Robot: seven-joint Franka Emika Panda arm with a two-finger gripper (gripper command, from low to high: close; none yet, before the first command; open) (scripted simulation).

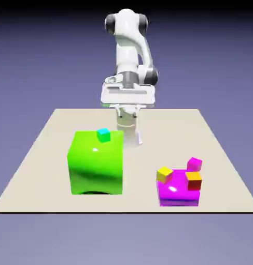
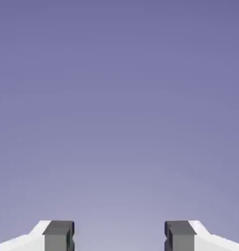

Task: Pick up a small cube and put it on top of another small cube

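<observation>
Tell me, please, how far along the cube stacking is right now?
Nothing looks done yet. The small pink cube sits by the big magenta block, unstacked. Nothing is in hand: the gripper is open and empty, with only backdrop between its fingers. Reaching, grasping, lifting and placing it on another small cube, perhaps the yellow one, remain.

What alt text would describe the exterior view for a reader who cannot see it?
A white robot arm's open gripper hangs empty above a beige table. A tiny cyan cube sits on a large glossy green block; tiny pink, yellow and red-orange cubes sit on or by a magenta block.
</observation>
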